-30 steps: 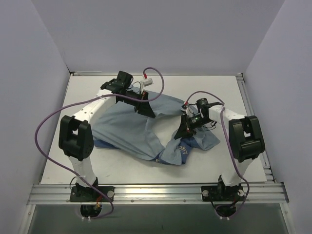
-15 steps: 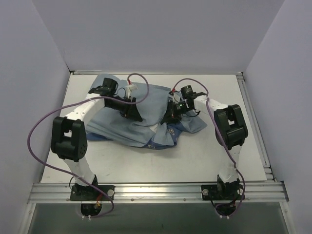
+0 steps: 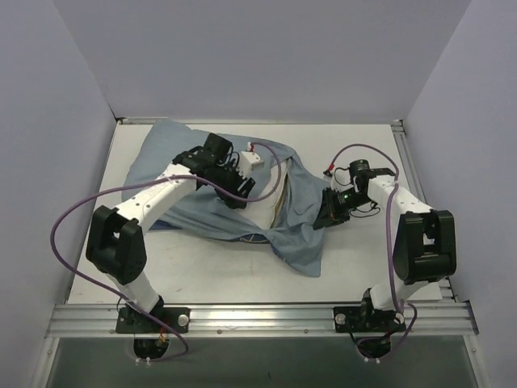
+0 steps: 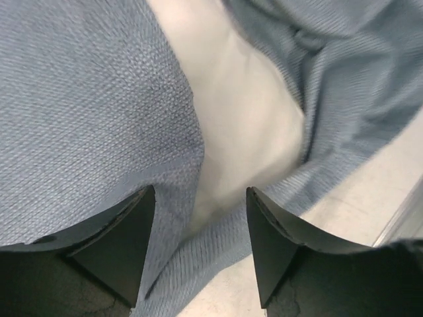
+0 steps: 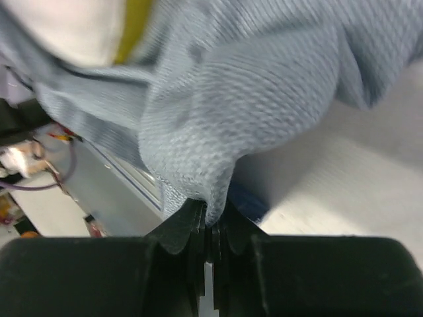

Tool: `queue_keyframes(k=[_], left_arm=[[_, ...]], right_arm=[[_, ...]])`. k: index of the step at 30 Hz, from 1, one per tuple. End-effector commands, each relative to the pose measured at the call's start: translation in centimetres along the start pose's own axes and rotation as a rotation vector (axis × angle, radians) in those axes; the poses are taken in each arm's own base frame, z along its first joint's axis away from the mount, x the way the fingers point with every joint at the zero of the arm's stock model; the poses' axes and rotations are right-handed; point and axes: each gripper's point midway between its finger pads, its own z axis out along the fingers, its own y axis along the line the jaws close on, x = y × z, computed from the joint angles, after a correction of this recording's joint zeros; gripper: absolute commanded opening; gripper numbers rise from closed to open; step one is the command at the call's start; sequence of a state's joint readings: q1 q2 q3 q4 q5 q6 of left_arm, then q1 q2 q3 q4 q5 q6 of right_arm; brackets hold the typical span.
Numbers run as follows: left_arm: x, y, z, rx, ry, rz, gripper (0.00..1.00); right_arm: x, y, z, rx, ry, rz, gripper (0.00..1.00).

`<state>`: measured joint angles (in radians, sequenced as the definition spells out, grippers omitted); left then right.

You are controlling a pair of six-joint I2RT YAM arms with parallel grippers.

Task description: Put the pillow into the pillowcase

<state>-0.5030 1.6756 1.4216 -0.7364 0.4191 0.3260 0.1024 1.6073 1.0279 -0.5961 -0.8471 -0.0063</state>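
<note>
the pillowcase (image 3: 174,149) sprawls in the middle, the white pillow (image 4: 244,125) showing between its folds. the left gripper (image 4: 201,198) hangs open over both; the right gripper (image 5: 210,214) pinches the pillowcase at its right side.

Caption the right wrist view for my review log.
Right claw pinches a fold of the grey-blue pillowcase; yellow-banded pillow peeks out top-left.

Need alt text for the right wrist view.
The right claw is shut on a bunched fold of the grey-blue pillowcase, with the pale table behind. The white pillow with its yellow band shows top left.
</note>
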Motion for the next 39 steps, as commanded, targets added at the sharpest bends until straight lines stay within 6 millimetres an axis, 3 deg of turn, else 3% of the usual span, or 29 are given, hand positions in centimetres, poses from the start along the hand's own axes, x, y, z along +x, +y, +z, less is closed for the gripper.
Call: queue_keyframes(k=[1,2,4,5,7,8,11,14,15,17,18,20,22,25,27,28,30,32,33,34,35,37,38,39], left_arm=[[2.7,3.4,2.8,-0.194,0.142,0.016,0.64],[3.0,3.8,3.8,-0.198,0.167,0.016,0.61],[2.6,3.9,4.4,-0.191,0.172,0.021,0.42],[2.6,2.8,4.8,-0.118,0.175,0.009,0.16],[-0.8,-0.7,3.7,0.086,0.073,0.033,0.04],[-3.1,-4.9,1.9,0.307,-0.038,0.030,0.00],[-7.6,-9.7,-1.7,0.573,-0.226,0.000,0.00],[-7.7,-10.6,-1.3,0.672,-0.220,-0.125,0.00],[-7.1,-9.8,-0.3,0.630,-0.197,-0.159,0.12],[-3.8,-7.9,2.7,0.538,-0.117,-0.213,0.21],[-2.2,-5.3,3.9,0.421,-0.087,-0.218,0.25],[0.0,-2.3,5.0,0.281,-0.035,-0.244,0.27],[1.3,1.9,5.0,0.100,-0.008,-0.255,0.22],[2.2,4.9,4.3,0.024,0.004,-0.279,0.18],[1.8,5.3,3.8,0.024,-0.006,-0.264,0.26],[1.5,5.2,3.6,0.030,-0.013,-0.256,0.38],[0.0,4.1,2.5,0.067,-0.063,-0.213,0.48],[-2.0,2.7,1.2,0.079,-0.116,-0.157,0.58],[-3.1,2.2,0.7,0.075,-0.141,-0.117,0.61],[-4.5,1.7,-0.3,0.052,-0.182,-0.071,0.63],[-5.6,-0.2,-0.1,0.054,-0.191,-0.013,0.68],[-7.4,-1.1,-0.5,-0.018,-0.222,0.073,0.71],[-7.9,-2.9,0.2,-0.007,-0.218,0.111,0.72],[-8.5,-3.3,0.4,-0.031,-0.222,0.121,0.73]], right_arm=[[4.6,-3.0,-1.0,0.163,0.223,-0.005,0.00],[4.7,-3.2,-1.0,0.172,0.245,-0.003,0.00],[5.0,-4.5,-0.9,0.219,0.291,0.013,0.00],[4.6,-4.7,-0.9,0.228,0.294,0.009,0.00],[4.4,-5.2,-0.5,0.242,0.309,0.021,0.00],[3.8,-5.1,-0.4,0.243,0.306,0.012,0.00],[3.2,-5.6,0.1,0.250,0.314,0.028,0.00],[2.9,-6.3,-0.1,0.283,0.305,0.022,0.00],[3.1,-6.5,-0.2,0.295,0.307,0.019,0.00],[3.3,-7.1,-0.8,0.339,0.306,0.013,0.00],[3.9,-7.6,-1.3,0.355,0.312,0.018,0.00],[4.3,-8.8,-2.8,0.418,0.299,0.011,0.00],[4.8,-10.1,-4.3,0.449,0.287,0.041,0.00],[4.6,-12.0,-7.2,0.485,0.250,0.085,0.00],[4.4,-13.5,-8.7,0.532,0.246,0.086,0.00],[4.3,-13.9,-9.3,0.552,0.242,0.080,0.00],[3.6,-14.8,-10.4,0.594,0.224,0.075,0.07],[2.6,-15.1,-11.3,0.606,0.183,0.087,0.44],[2.1,-14.9,-11.5,0.606,0.163,0.089,0.52],[1.4,-14.4,-11.5,0.587,0.135,0.085,0.55],[0.3,-13.6,-11.9,0.578,0.080,0.092,0.56],[-1.2,-11.6,-11.6,0.505,0.013,0.092,0.55],[-2.1,-10.1,-11.3,0.468,-0.024,0.083,0.53],[-3.3,-9.1,-11.4,0.447,-0.060,0.069,0.51]])
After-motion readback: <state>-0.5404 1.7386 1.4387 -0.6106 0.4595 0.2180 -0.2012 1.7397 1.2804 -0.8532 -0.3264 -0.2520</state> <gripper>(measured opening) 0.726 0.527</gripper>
